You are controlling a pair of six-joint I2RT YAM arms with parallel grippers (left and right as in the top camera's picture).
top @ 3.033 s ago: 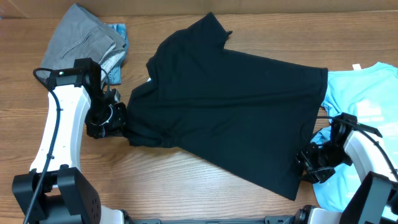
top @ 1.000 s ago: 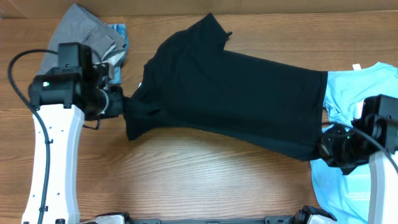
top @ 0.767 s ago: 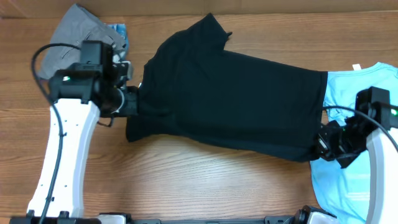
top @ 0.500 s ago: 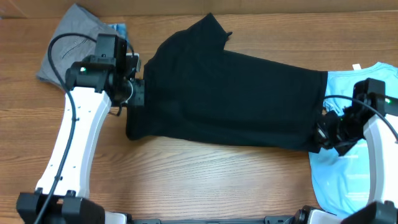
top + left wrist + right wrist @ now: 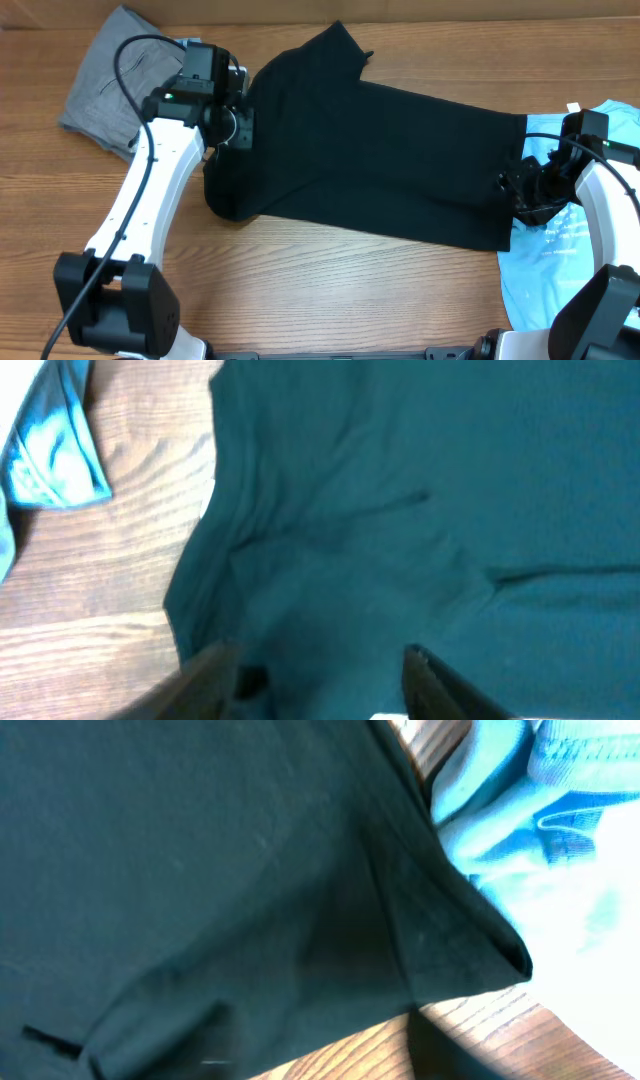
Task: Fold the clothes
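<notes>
At the left pincer [image 5: 315, 660] the fingers stand spread over black cloth, and we see nothing pinched. The right pincer [image 5: 515, 190] sits at the shirt's right edge; it is spread. The plain black short-sleeved T-shirt [image 5: 380, 150] lies flat on the wooden bench [image 5: 330, 290]. Its long axis runs left to right, with one pincer at each end. The light-blue printed T-shirt [image 5: 580, 270] touches its right end. The grey garment [image 5: 110, 80] lies beyond the left arm. Our judgement: each arm takes its nearer end for the next fold.
</notes>
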